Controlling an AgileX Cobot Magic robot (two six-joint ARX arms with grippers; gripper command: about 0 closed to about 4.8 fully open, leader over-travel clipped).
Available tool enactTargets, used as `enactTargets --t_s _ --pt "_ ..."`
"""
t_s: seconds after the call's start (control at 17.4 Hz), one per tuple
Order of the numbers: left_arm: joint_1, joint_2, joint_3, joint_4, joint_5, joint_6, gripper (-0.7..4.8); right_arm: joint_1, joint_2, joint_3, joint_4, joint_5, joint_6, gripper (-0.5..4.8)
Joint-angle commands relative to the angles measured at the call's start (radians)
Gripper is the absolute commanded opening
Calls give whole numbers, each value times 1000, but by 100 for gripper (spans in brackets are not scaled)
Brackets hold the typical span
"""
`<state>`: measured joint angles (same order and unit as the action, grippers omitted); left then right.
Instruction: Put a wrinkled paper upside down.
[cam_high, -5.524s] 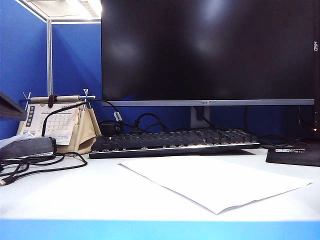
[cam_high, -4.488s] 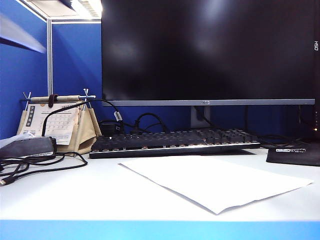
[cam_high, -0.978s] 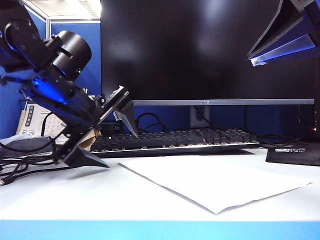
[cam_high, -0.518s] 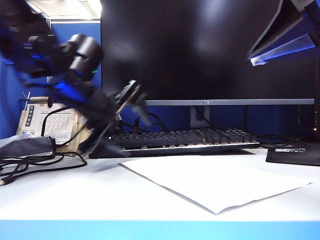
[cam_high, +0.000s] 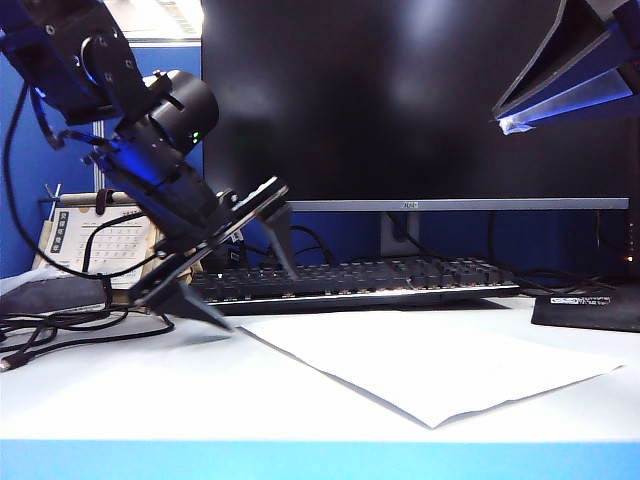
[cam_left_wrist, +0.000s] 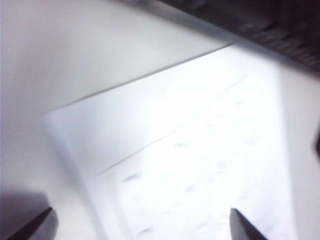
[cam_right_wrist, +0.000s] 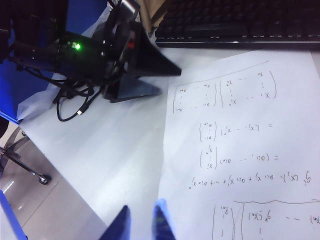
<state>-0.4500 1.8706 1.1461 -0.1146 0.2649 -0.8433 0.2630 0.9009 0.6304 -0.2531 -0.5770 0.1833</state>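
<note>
The wrinkled paper (cam_high: 440, 365) is a white sheet lying flat on the white table in front of the keyboard, with its handwritten side up (cam_right_wrist: 235, 140). My left gripper (cam_high: 262, 300) is open wide and tilted down at the sheet's left corner. In the left wrist view the left gripper (cam_left_wrist: 141, 222) has one fingertip (cam_left_wrist: 240, 222) over the paper (cam_left_wrist: 200, 150) and the other past its edge. My right gripper (cam_high: 505, 118) hangs high at the upper right, far above the sheet. In its own view the right gripper (cam_right_wrist: 142, 217) shows a narrow gap between the tips, with nothing in it.
A black keyboard (cam_high: 350, 285) and a large dark monitor (cam_high: 415, 100) stand behind the paper. A desk calendar (cam_high: 110, 245) and loose black cables (cam_high: 70, 325) are at the left. A black pad (cam_high: 590, 308) lies at the right. The table's front edge (cam_high: 320, 458) is blue.
Both arms came into view after the earliest frames. Over the last second my open left gripper shifted right, closer to the paper's left corner. The right gripper and the paper stayed still.
</note>
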Motion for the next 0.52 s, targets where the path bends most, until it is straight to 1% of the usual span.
enactTargets --t_s 0.06,0.17,0.52 --pt "-1 -18 7 -9 -43 5 479 2 -3 6 10 -6 0 68" --pt "-3 -16 13 -8 -68 5 479 2 -3 6 10 -6 0 68" --pt "-5 16 13 20 -69 -7 479 2 -3 6 -16 -6 0 68"
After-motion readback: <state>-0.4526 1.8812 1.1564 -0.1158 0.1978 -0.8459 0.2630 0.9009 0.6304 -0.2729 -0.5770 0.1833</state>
